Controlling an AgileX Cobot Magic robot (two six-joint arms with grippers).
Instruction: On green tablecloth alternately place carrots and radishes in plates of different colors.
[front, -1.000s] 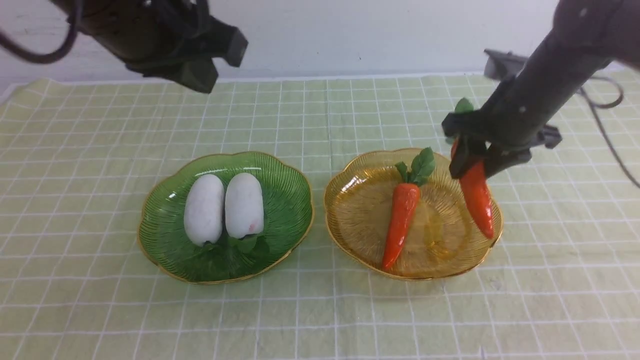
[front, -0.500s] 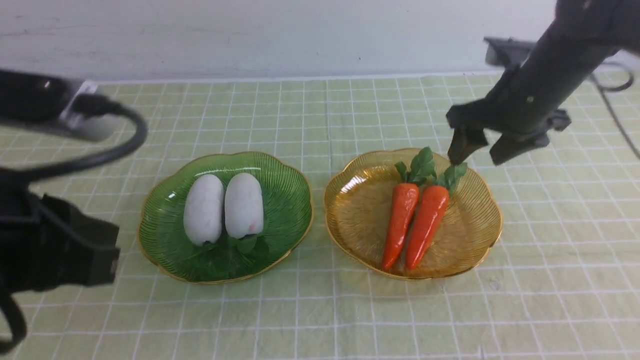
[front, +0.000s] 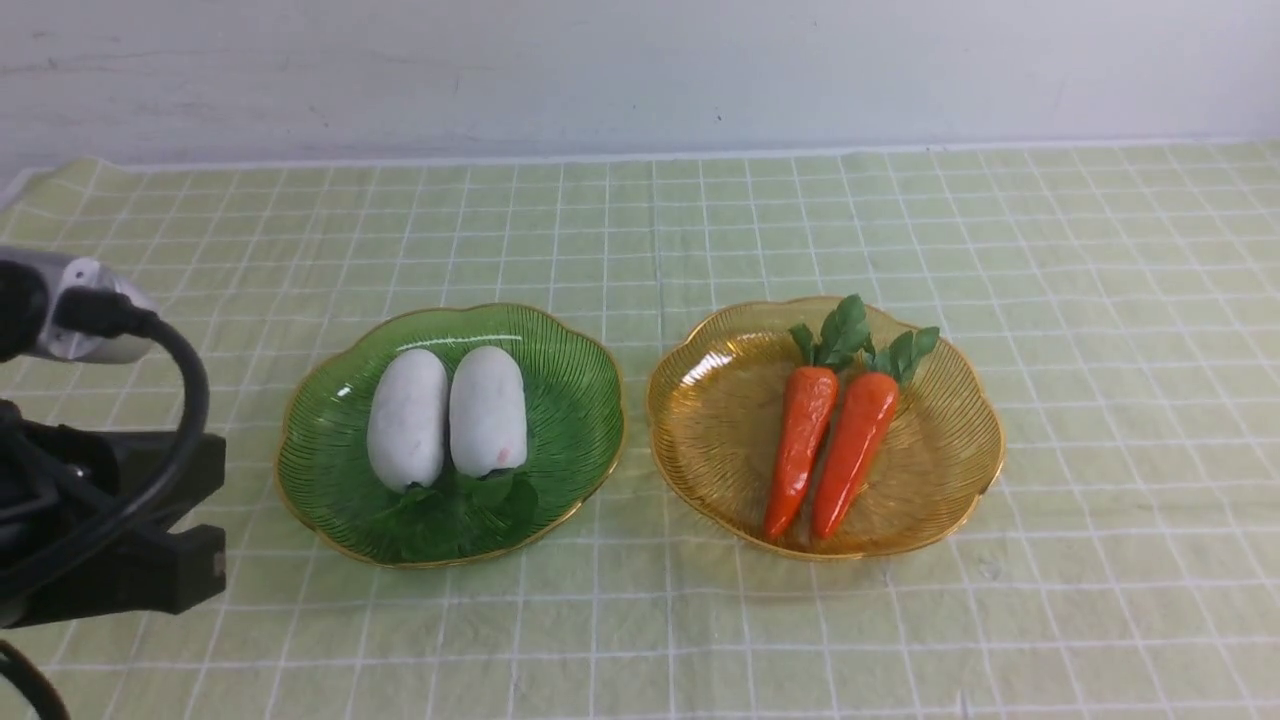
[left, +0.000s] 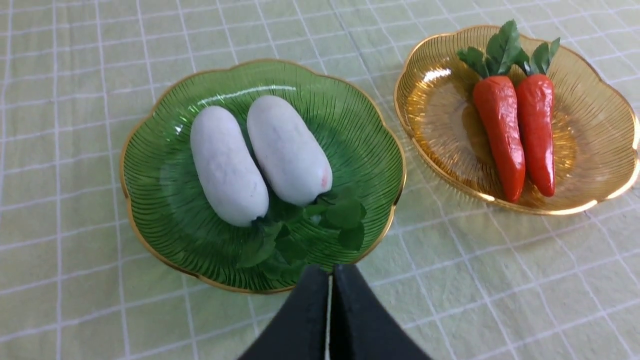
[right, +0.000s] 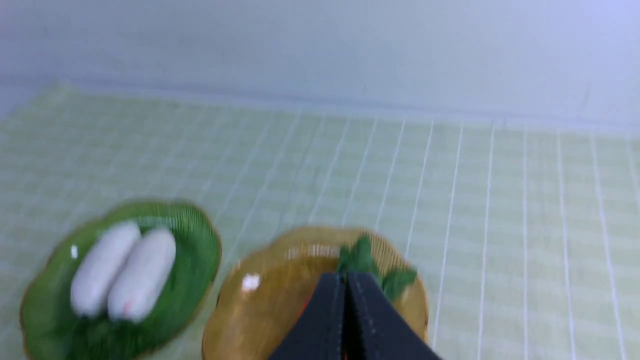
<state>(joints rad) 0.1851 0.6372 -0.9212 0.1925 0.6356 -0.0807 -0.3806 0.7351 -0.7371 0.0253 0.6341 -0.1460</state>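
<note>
On the green tablecloth, the green plate holds two white radishes side by side. The amber plate holds two orange carrots side by side, leaves pointing away from me. Both plates show in the left wrist view: the green plate and the amber plate. My left gripper is shut and empty, high above the table, left of the green plate. My right gripper is shut and empty, in front of the amber plate. That view is blurred.
My left arm with its cable fills the lower left of the front view, left of the green plate. The right arm is out of the front view. A pale wall runs behind the cloth's far edge.
My right gripper let go of the second carrot, which now lies beside the first in the amber plate. The right arm left the front view. The left arm dropped to the lower left.
</note>
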